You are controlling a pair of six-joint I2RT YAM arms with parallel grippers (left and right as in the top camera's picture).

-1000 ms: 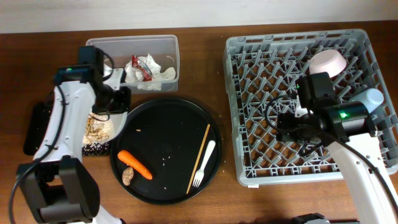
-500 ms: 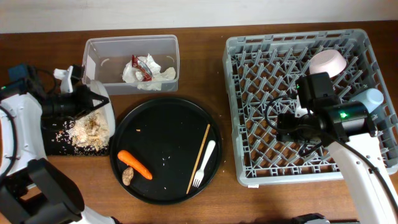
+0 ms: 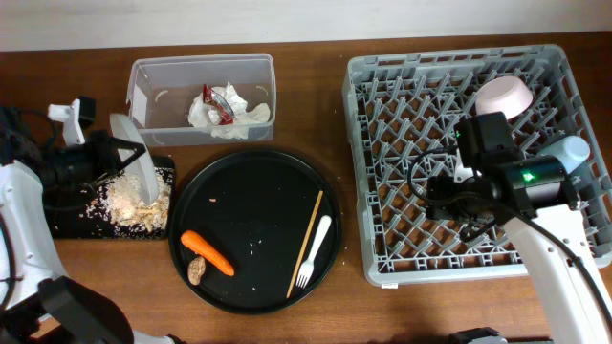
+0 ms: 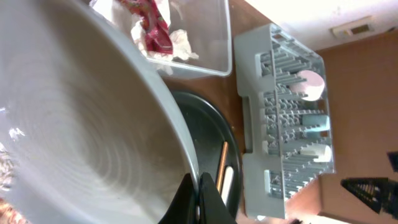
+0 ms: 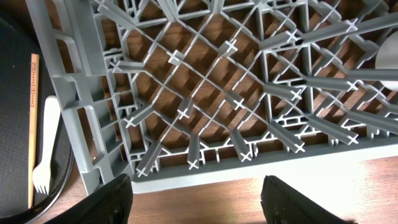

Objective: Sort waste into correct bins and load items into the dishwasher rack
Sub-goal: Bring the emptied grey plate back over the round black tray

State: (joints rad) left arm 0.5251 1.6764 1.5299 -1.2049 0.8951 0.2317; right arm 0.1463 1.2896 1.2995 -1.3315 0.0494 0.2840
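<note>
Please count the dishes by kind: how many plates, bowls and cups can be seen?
plate: 1
bowl: 1
cups: 2, the light blue cup and the white cup
Total: 4

Fork (image 5: pixel 46 142), chopstick (image 5: pixel 31 130) beside grey rack (image 5: pixel 186 177)

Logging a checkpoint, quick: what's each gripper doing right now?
Left gripper: shut on the white plate, which is tilted over the black tray.
Right gripper: open, holding nothing, over the dishwasher rack.
</note>
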